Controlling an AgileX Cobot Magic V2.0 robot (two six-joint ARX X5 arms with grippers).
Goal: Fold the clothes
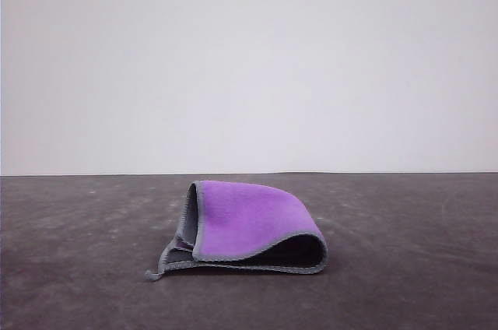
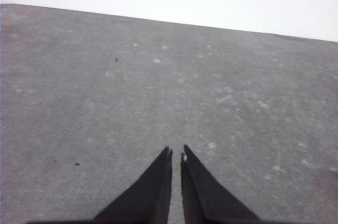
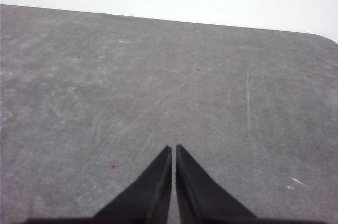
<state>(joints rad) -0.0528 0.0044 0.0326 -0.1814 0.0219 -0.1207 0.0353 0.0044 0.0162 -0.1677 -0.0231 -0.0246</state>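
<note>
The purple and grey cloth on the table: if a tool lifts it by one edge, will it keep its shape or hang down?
The cloth would probably droop: it already sags in soft curves. Its loosely folded layers gape at the right, so they would likely fall open. It looks thin and light, so a push may bunch it on the table.

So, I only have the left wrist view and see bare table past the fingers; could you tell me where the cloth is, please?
Observer: In the front view the cloth lies on the table, near the middle, slightly left.
Operator: Thank you. Is it flat?
Observer: No, it is loosely doubled over, purple face up, dark face inside.
Operator: And the right gripper?
Observer: In its wrist view the right gripper has its fingers nearly together, holding nothing, over bare table. Your left gripper looks the same.
</note>
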